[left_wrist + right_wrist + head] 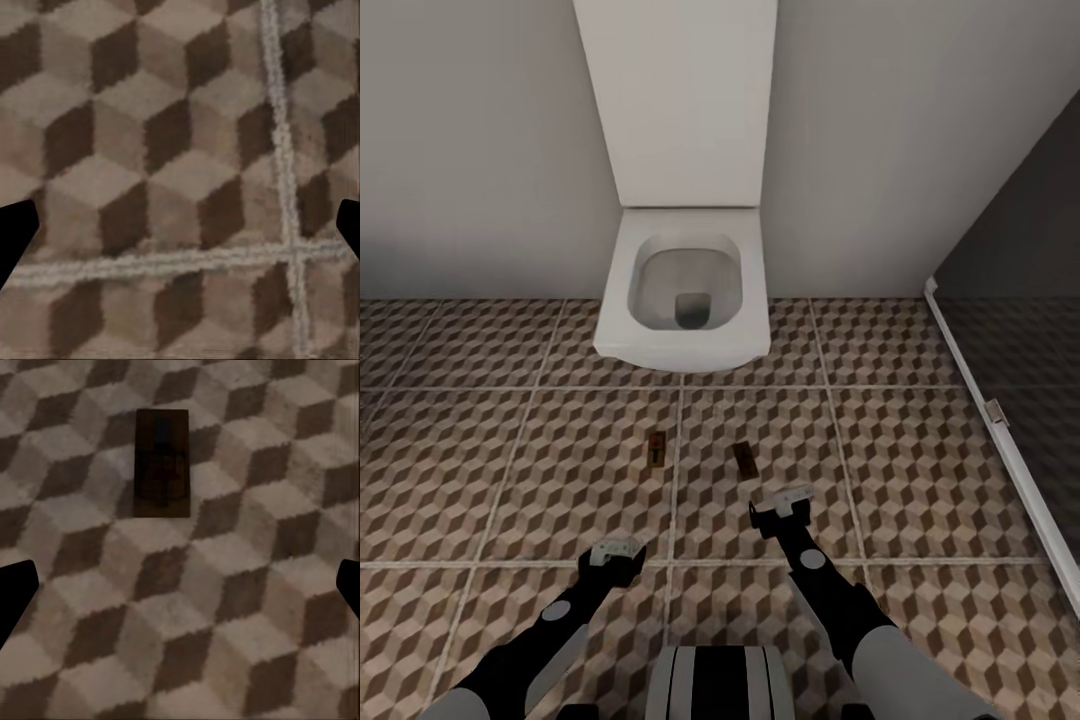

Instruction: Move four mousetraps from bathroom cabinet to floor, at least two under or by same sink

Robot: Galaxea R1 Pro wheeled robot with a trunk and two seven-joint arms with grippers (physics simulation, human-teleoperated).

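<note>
Two mousetraps lay at frame centre on the bathroom floor, apparently released there; left gripper and right gripper stood spread, empty.

Just ahead of the right tool, one mousetrap is large enough to show wire and red spot faintly. The mousetrap beyond its fingertips is blurred dark; the fingertips are cut off.
</note>
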